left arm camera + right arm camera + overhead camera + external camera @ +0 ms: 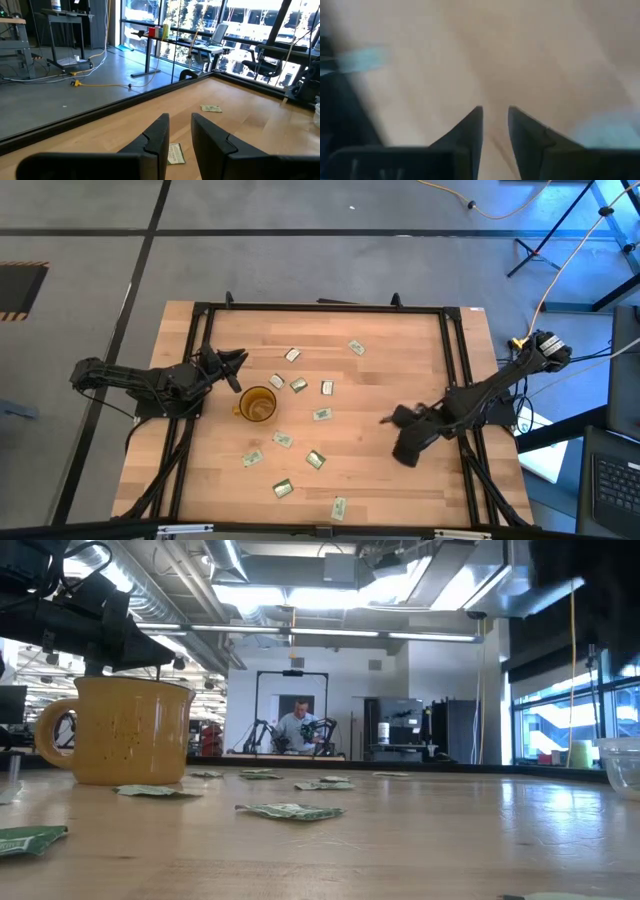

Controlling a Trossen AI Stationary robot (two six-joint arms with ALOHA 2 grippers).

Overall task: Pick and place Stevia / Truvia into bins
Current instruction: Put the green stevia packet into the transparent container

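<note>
One camera is looking straight down on the counter point(400, 470); another is looking level across it, close beside the amber mug point(125, 730) both are sharing.

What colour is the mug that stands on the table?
The mug is amber yellow with small dark speckles; the low view shows it best.

An amber mug point(120, 730) stands at the left of the wooden table point(420, 840) with a dark arm point(80, 610) above its rim, green-and-white sachets point(288, 810) lie scattered flat beside it, a clear cup point(622, 765) shows at the right edge, and a person point(297, 727) sits far behind.
</note>
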